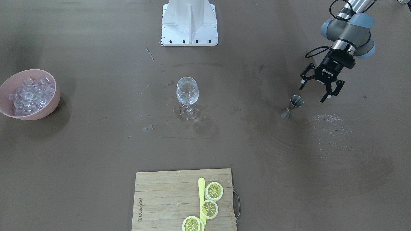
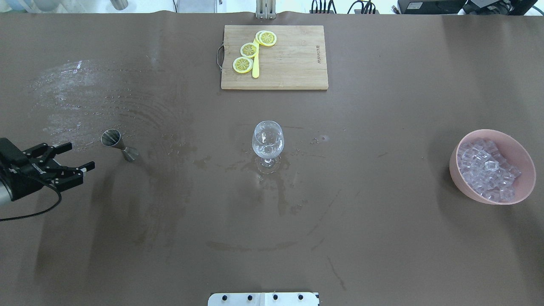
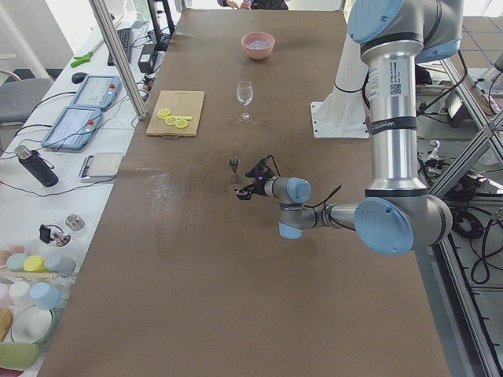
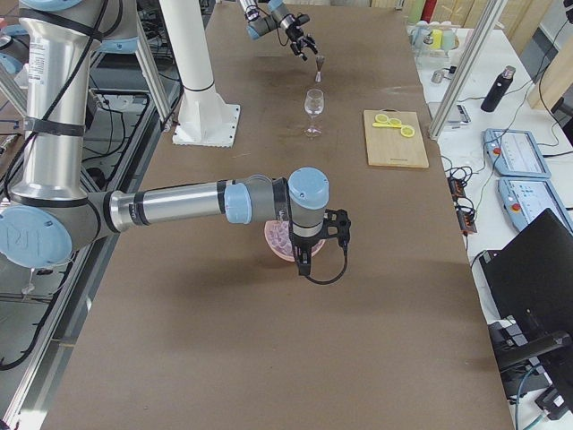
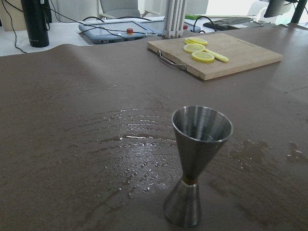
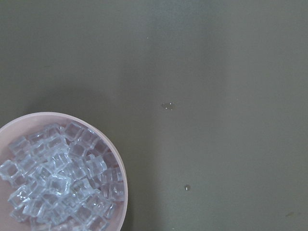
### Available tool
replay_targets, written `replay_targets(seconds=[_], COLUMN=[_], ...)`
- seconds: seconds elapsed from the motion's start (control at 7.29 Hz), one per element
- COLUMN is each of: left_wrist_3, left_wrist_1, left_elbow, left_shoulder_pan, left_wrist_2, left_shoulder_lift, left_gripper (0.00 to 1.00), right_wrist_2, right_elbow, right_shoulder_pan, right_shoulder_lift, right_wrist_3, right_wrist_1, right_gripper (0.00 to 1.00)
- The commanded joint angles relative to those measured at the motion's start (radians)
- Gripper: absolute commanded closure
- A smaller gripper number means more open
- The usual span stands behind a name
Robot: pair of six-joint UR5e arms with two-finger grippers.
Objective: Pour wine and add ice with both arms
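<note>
Exterior front-facing: black two-finger left gripper (image 1: pixel 312 95) has its jaws spread wide and empty, fingers aimed down at the small steel double-cone jigger (image 1: pixel 292 106), just beside it, not touching. The clear stemmed wine glass (image 1: pixel 187 91) stands upright mid-table. The ice (image 1: pixel 30 94), a pile of small clear cubes, fills a round pink bowl (image 1: pixel 48 110) at the table end on the robot's right, well apart from the glass. A bamboo cutting board (image 1: pixel 167 199) at the operators' edge carries three lemon slices (image 1: pixel 214 191) and a pale yellow knife (image 1: pixel 201 192). Overhead exterior: left gripper's long axis runs roughly level along the table toward the jigger. The bowl's mouth faces up. The brown table cover (image 2: pixel 382 238) has wet streaks (image 2: pixel 68 97) beyond the jigger. Exterior right: silver-grey right arm (image 4: pixel 179 206) has its forearm level across the table, and the right gripper (image 4: pixel 303 264) points straight down beside the bowl. Jaw gap: wide open. Left wrist: jigger upright, wide cup up, dead ahead. Right wrist: ice in the lower-left corner. Exterior left: side bench (image 3: pixel 47 204) with tablets, a bottle and cups.
</note>
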Motion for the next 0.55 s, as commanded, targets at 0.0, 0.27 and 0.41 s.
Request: replay_targets(seconds=[0.0,0.27,0.41], left_wrist_3=[0.023,0.069,0.133], left_wrist_1=[0.099,0.267,0.391], left_elbow=[0.002,-0.007,-0.029], left_shoulder_pan=[-0.244,-0.488,-0.508], left_wrist_2=[-0.293,-0.578,-0.588], left_shoulder_lift=[0.001,-0.013,-0.017], left_gripper=[0.03,0.02,0.02], right_wrist_2=[0.000,0.000,0.000], right_elbow=[-0.003,-0.005,-0.003], right_shoulder_pan=[0.000,0.000,0.000], right_shoulder_lift=[0.006,0.009,0.009], right_wrist_3=[0.000,0.000,0.000], right_wrist_1=[0.000,0.000,0.000], right_gripper=[0.00,0.00,0.00])
